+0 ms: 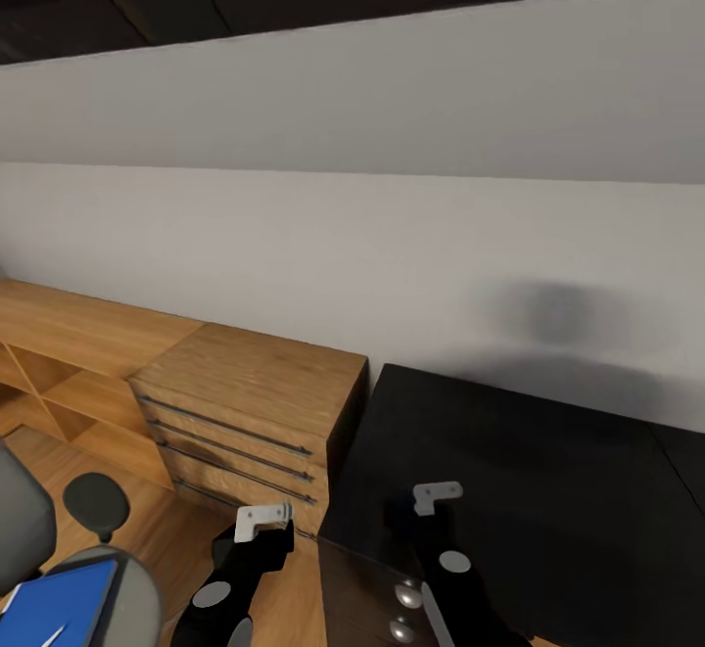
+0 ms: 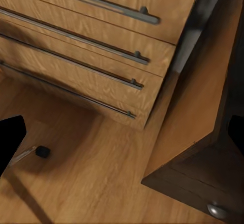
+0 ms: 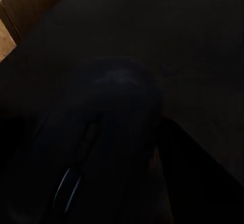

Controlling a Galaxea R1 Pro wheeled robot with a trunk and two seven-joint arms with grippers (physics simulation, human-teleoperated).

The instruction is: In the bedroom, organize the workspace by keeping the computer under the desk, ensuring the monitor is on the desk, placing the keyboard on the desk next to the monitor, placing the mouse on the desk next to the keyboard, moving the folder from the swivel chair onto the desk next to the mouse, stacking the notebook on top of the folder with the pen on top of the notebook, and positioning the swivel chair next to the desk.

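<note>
The glossy black desk (image 1: 539, 490) fills the lower right, its top bare where it shows. My right gripper (image 1: 436, 495) hovers over the desk's near left corner. In the right wrist view a rounded dark mouse (image 3: 112, 132) sits very close, held over the desk top (image 3: 193, 31). My left gripper (image 1: 262, 520) hangs open above the wooden floor, between the desk and the swivel chair (image 1: 98, 505). On the grey chair seat lies the blue folder (image 1: 54, 603) with a thin white pen (image 1: 51, 634) on it. Monitor, keyboard, notebook and computer are out of view.
A light wooden drawer chest (image 1: 245, 402) with bar handles stands against the wall left of the desk, joined to a low wooden counter (image 1: 69, 324). The desk's dark drawer unit shows silver knobs (image 1: 407, 595). A chair caster (image 2: 42, 152) rests on the floor near the chest.
</note>
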